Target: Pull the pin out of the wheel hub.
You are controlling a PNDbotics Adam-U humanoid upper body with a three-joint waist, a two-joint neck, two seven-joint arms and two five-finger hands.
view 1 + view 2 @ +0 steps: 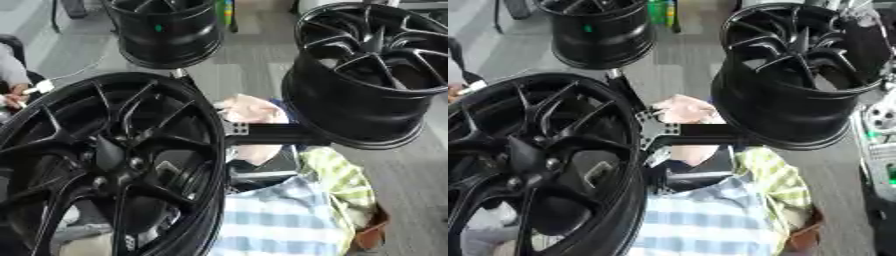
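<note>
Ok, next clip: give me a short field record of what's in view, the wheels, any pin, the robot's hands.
wheels: three black wheels on a black frame
near wheel: large wheel at lower left, spokes facing the camera
right wheel: upper right wheel, tilted
far wheel: top wheel, partly cut off
pin: none that I can make out
robot hands: the right one shows at the right edge
below the frame: a pile of checked and pink cloths

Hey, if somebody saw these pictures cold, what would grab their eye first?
Three black wheel rims on a black stand dominate: the big near rim fills the lower left, a second rim hangs at upper right, and a third rim sits at top centre. Below the stand's arm, a blue checked cloth lies among other cloths.
</note>
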